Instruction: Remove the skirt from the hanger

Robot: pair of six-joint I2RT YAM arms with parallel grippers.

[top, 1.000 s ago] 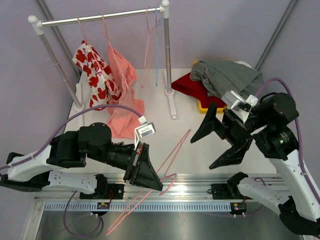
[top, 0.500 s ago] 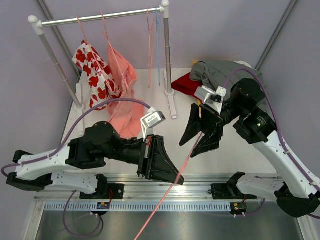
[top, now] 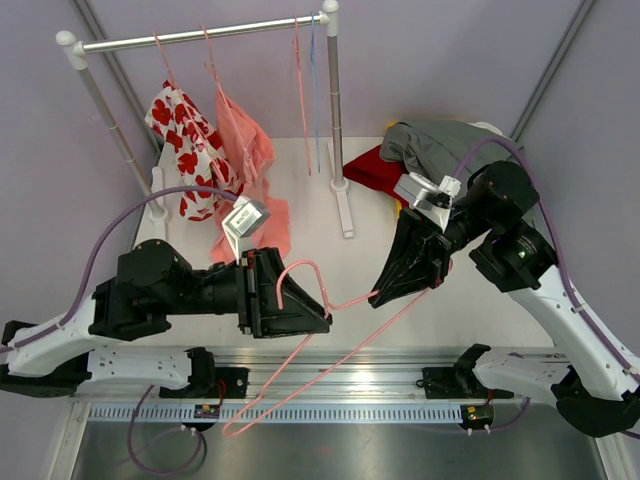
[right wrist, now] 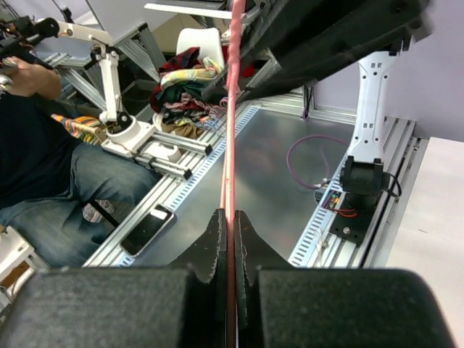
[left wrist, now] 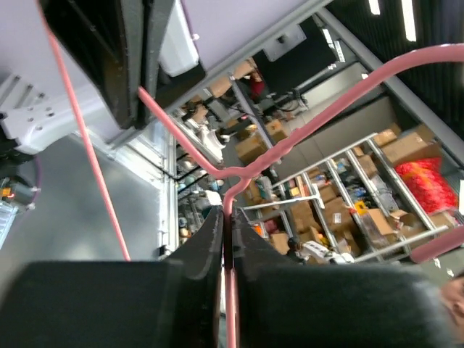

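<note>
At the upper left, the rack rail (top: 190, 37) carries a white garment with red shapes (top: 190, 150) and a pink garment (top: 245, 150), each on its own hanger. Further right along the rail hang two empty hangers (top: 305, 90). Below them, left of centre, the left gripper (left wrist: 228, 217) is opening around the neck of the pink hanger (right wrist: 230, 109), just under its hook. That hanger is held in the air across the middle of the frame, and its long bar slants down toward the lower left. No cloth is on it. Right of centre, the right gripper (right wrist: 230, 217) is pinched shut on the hanger's wire, so both arms are at the same bare frame. At the upper right, a grey garment (top: 450, 145) lies heaped over a red cloth (top: 375, 170) in a yellow bin (top: 405, 212). The skirt is plainly off this hanger, so the removal itself looks done. The grey piece on top of the pile is probably the skirt, though I cannot tell for sure. What seems left is to put the hanger away or set it down.
</note>
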